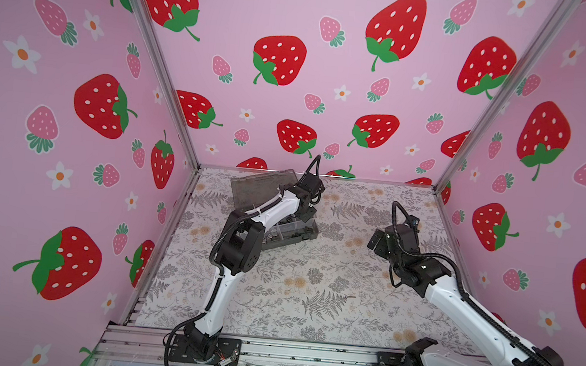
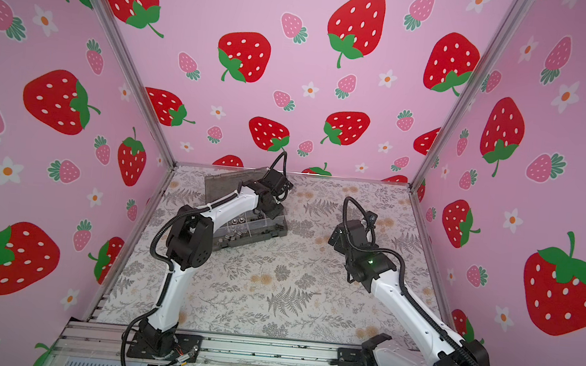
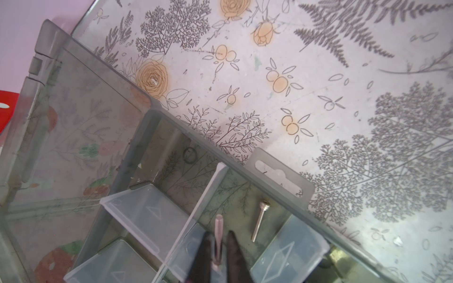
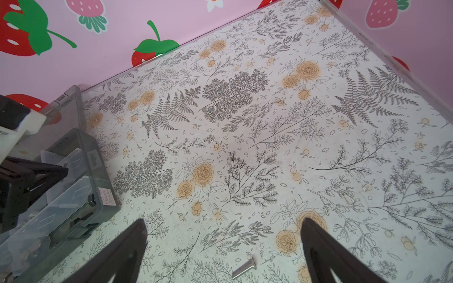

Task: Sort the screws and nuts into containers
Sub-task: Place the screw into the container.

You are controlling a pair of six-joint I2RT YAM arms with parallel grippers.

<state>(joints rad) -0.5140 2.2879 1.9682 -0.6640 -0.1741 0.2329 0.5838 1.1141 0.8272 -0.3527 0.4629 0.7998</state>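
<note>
The smoky-grey organiser box [image 1: 311, 229] lies open at the back left, its lid [image 1: 258, 188] leaning back. In the left wrist view my left gripper [image 3: 219, 234] hangs over one of the containers [image 3: 235, 196]. Its jaws stand slightly apart, with a thin blurred silver screw [image 3: 219, 225] between the fingertips and a narrow gap on each side. A second silver screw [image 3: 259, 220] lies in that same compartment. Silver nuts [image 2: 239, 221] show in other compartments. My right gripper [image 4: 224, 230] is open wide above the table, over a silver screw [image 4: 244, 267] lying on the mat.
In a top view two small silver screws [image 1: 367, 276] [image 1: 350, 297] lie on the floral mat in front of the right arm. Clear dividers [image 3: 147, 220] split the box. Strawberry-patterned walls and metal posts [image 1: 472, 135] close in three sides.
</note>
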